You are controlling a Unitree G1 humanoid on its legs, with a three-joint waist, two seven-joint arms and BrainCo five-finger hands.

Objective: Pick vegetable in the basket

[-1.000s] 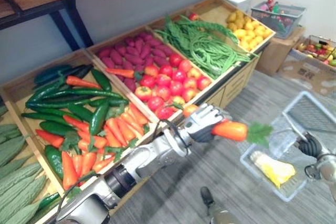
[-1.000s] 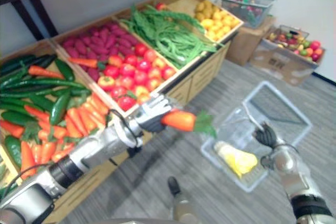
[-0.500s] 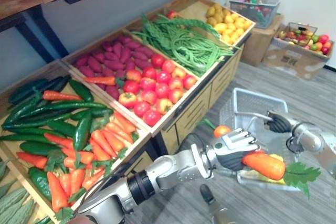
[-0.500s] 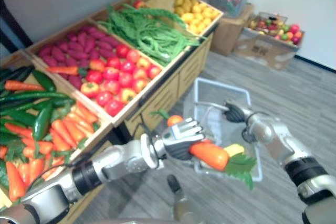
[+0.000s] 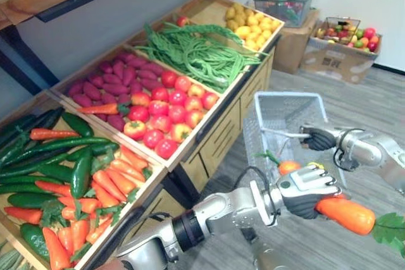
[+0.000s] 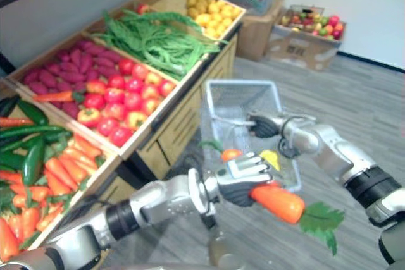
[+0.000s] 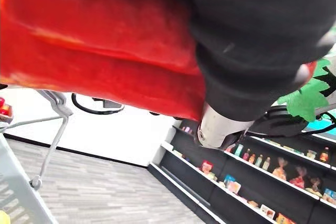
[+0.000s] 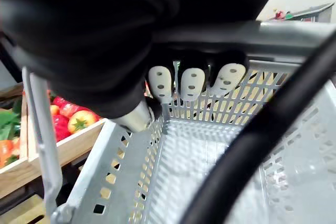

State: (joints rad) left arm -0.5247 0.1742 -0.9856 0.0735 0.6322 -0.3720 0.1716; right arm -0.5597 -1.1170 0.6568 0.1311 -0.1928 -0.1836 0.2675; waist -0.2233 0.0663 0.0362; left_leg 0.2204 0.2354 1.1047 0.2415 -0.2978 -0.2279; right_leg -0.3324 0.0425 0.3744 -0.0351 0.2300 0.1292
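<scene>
The left hand (image 5: 307,194) is gripping a carrot (image 5: 347,216), fingers and thumb curled round its narrower part. It is holding the carrot in the air over the floor, just beside the near end of the basket (image 5: 288,94) and not yet inside. The green leafy top (image 5: 389,229) is hanging free at the far tip.

Assessment: the carrot is appearing stiff, light and smooth-skinned, so it is likely to slip under a loose grip. The thick body is the sound place to hold it; the leaves look too floppy to bear it.

The right hand (image 5: 318,138) is clamping the basket's handle (image 5: 285,133), carrying the plastic basket, which is holding a yellow item (image 5: 288,167). Beyond, the display stand (image 5: 209,124) is showing tomatoes (image 5: 166,115) and green beans (image 5: 196,55).
</scene>
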